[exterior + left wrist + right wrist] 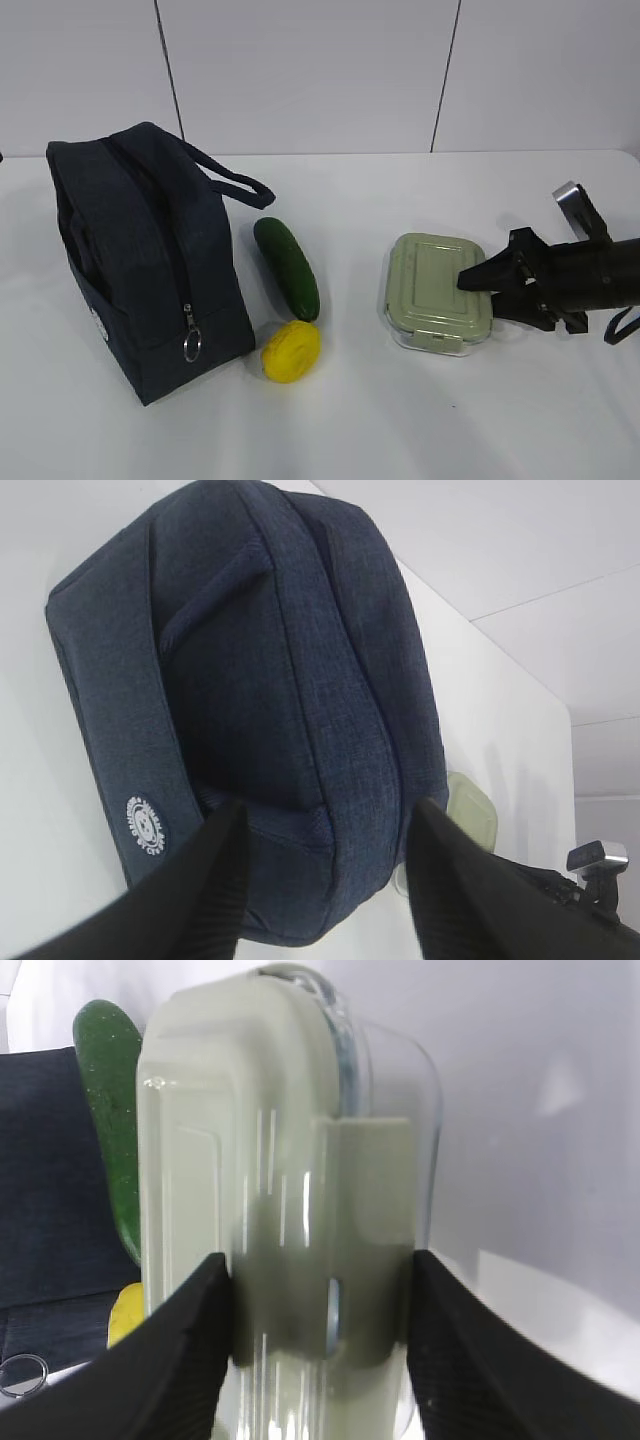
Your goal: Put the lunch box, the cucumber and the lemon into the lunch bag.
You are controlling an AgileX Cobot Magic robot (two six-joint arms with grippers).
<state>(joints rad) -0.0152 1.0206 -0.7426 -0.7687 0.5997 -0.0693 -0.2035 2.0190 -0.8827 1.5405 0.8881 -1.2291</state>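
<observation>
The right gripper (320, 1345) pinches the lunch box (280, 1190) between its fingers. Past them lie the cucumber (287, 267) and lemon (291, 351). The left gripper (325, 880) is spread wide above the lunch bag (270, 710).

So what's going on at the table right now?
The right gripper has its fingers on either side of the clear glass lunch box with the pale green lid, which sits on the white table. The left gripper hovers open over the zipped dark navy fabric lunch bag. The dark green cucumber and yellow lemon lie beside it.
</observation>
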